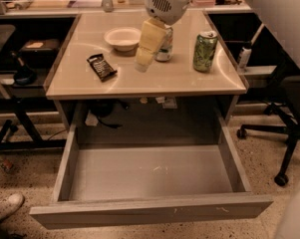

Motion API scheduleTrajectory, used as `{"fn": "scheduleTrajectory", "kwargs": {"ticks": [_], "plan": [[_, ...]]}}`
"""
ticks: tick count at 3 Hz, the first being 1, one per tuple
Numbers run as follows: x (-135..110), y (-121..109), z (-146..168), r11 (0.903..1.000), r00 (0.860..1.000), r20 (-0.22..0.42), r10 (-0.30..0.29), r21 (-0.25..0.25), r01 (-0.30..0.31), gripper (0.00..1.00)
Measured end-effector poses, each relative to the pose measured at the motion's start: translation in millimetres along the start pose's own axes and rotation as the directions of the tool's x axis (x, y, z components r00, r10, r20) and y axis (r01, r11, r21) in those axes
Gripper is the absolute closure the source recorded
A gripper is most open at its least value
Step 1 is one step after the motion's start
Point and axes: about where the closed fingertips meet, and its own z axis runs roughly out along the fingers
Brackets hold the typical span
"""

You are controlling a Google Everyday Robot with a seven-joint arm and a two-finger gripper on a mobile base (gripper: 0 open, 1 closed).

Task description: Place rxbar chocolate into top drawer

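Note:
The rxbar chocolate [101, 66], a small black wrapped bar, lies flat on the left part of the beige tabletop [189, 81]. The top drawer [149, 210] stands pulled fully out below the table, its pale floor bare. My gripper [142, 63] hangs from the white arm above the middle of the tabletop, to the right of the bar and apart from it.
A white bowl [122, 38] sits behind the bar. A green can [205, 51] stands at the right of the tabletop, and a second can [164, 49] is partly hidden behind my arm. An office chair base [279, 133] stands at the right.

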Motion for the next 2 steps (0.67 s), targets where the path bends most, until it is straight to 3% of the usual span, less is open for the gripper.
{"fn": "scheduleTrajectory", "kwargs": {"ticks": [1, 2], "plan": [[-5.6, -3.0, -0.3, 1.0, 1.0, 0.019, -0.002, 0.01, 0.002, 0.0], [-22.9, -3.4, 21.1, 0.9995, 0.999, 0.039, 0.003, -0.03, -0.001, 0.0]]}}
